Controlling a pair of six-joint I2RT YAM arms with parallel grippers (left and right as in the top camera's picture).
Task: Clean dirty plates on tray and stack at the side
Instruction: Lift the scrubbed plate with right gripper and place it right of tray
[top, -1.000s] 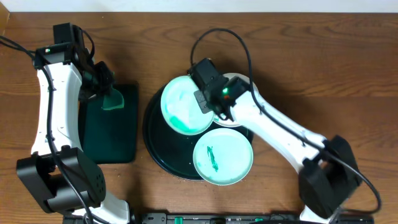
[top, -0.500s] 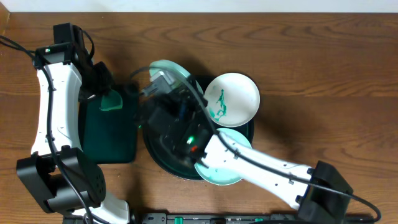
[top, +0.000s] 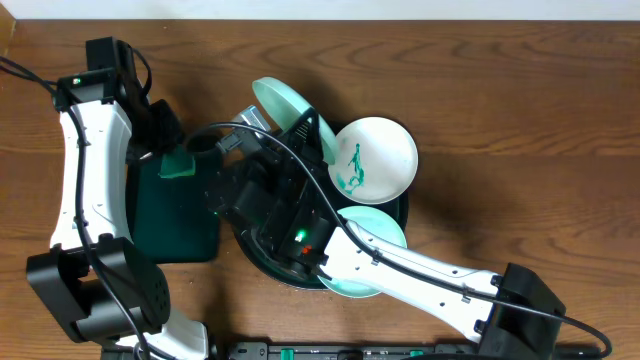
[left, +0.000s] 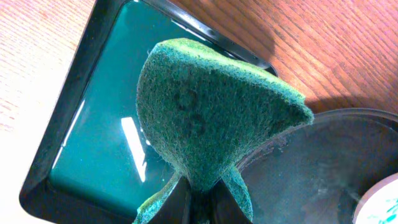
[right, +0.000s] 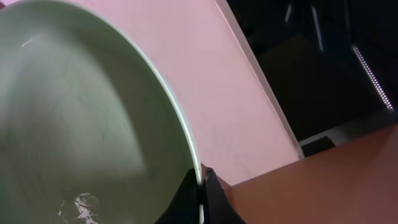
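Observation:
My right gripper (top: 308, 135) is shut on the rim of one mint plate (top: 283, 104) and holds it tilted on edge above the back left of the black round tray (top: 250, 250). In the right wrist view the plate (right: 81, 124) fills the left side, with the fingers (right: 202, 193) pinching its rim. A second plate (top: 375, 155) with a green scribble lies at the tray's back right. A third plate (top: 372, 228) lies at the front right, mostly hidden under my right arm. My left gripper (left: 199, 202) is shut on the teal-green sponge (left: 205, 106), held over the back of the green tray.
The rectangular dark green tray (top: 195, 225) lies left of the round tray, and its wet floor (left: 99, 130) shows in the left wrist view. The black tray's floor (left: 311, 168) and a plate edge (left: 380, 205) show at that view's lower right. Brown table surrounds all.
My right arm has lifted the plate off the tray, swung left and tipped it on edge, uncovering the scribbled plate at the back right. My left arm with the sponge has barely moved.

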